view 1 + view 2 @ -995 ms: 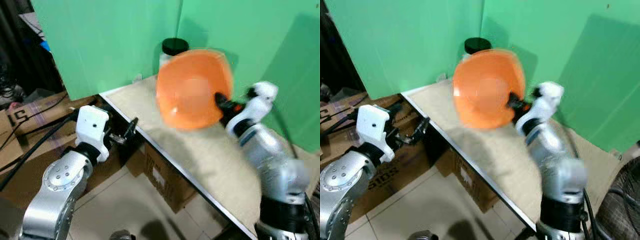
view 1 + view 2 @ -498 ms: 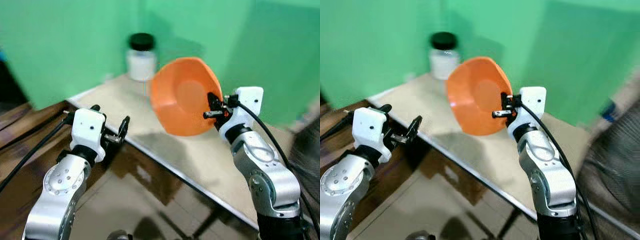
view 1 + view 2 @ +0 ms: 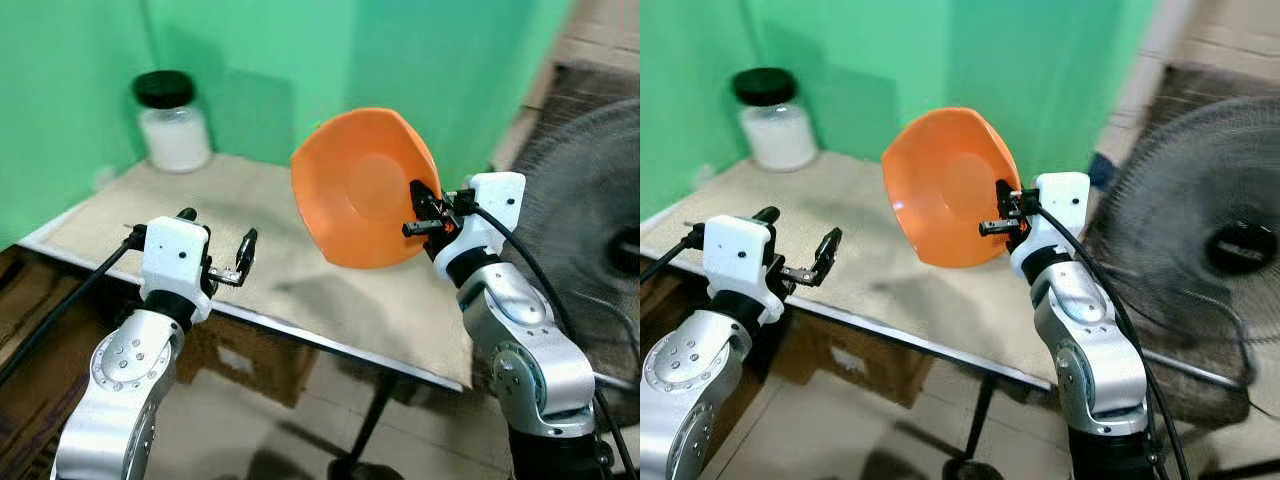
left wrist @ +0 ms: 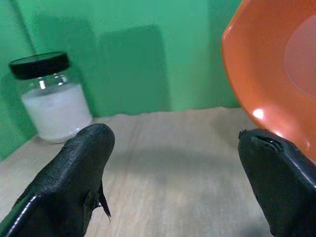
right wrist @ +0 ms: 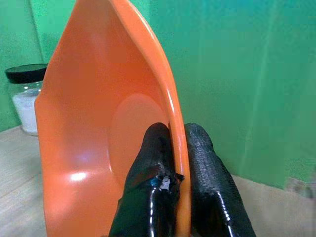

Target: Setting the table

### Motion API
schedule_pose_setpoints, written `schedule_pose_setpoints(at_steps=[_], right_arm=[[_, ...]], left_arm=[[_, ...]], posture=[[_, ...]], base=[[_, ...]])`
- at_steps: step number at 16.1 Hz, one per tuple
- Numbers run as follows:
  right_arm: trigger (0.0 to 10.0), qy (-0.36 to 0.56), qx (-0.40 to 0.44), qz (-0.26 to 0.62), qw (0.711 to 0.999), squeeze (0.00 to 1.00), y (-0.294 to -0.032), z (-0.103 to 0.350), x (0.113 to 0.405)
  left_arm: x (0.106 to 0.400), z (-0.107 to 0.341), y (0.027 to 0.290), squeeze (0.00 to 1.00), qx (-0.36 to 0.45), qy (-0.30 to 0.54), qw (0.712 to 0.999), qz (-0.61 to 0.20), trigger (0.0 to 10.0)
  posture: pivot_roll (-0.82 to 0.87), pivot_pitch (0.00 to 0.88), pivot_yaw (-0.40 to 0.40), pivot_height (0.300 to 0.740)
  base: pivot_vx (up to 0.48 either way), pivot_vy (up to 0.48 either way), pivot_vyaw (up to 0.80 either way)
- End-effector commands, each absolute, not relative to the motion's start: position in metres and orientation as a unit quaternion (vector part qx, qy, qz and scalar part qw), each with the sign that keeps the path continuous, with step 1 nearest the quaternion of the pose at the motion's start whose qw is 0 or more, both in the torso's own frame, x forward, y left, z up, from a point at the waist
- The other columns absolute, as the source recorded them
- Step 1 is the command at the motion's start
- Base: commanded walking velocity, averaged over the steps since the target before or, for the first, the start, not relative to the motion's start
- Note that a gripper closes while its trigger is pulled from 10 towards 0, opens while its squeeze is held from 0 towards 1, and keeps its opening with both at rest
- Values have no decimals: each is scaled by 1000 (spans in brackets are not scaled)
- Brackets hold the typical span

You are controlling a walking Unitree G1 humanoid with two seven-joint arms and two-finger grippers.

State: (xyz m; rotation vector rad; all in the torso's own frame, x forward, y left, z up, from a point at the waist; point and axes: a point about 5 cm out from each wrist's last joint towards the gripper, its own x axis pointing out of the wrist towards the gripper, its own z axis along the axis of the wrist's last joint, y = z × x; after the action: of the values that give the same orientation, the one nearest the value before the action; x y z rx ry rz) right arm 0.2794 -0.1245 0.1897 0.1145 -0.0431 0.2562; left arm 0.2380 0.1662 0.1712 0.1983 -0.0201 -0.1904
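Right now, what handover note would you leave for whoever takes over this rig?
Right pincer: shut on the rim of the orange bowl, held tilted on edge in the air above the table.
Left pincer: open, nothing in it, hovering at the table's near edge.
Glass jar with black lid stands at the table's far corner by the green wall.
Done: bowl picked up.
Left: level it and set it on the table.
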Motion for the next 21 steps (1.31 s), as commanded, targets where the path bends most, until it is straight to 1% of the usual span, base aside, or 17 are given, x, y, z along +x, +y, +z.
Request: schedule_pose_setpoints(at_steps=[1, 5, 6, 7, 15, 21], right_arm=[[10000, -47, 59, 135, 988, 0, -123, 198, 276], [10000, -42, 54, 148, 987, 0, -121, 197, 271], [10000, -51, 32, 154, 986, 0, -120, 199, 271], [10000, -57, 30, 162, 985, 0, -117, 200, 270], [10000, -53, 39, 163, 984, 0, -117, 198, 270], [10000, -46, 50, 179, 981, 0, -113, 197, 270]], left_arm=[[238, 173, 167, 0, 96, -17, 991, -92, 10000], [238, 176, 166, 0, 87, -23, 992, -89, 10000], [238, 175, 166, 0, 89, -22, 992, -88, 10000], [237, 175, 166, 0, 90, -21, 992, -89, 10000], [239, 176, 163, 0, 87, -27, 992, -90, 10000], [238, 176, 165, 0, 89, -27, 992, -84, 10000]], posture=[[81, 0, -43, 740], [91, 0, -55, 740], [91, 0, -55, 740], [94, 0, -59, 740], [92, 0, -68, 740], [102, 0, -82, 740]], base=[[0, 0, -800], [0, 0, -800], [0, 0, -800], [0, 0, -800], [0, 0, -800], [0, 0, -800]])
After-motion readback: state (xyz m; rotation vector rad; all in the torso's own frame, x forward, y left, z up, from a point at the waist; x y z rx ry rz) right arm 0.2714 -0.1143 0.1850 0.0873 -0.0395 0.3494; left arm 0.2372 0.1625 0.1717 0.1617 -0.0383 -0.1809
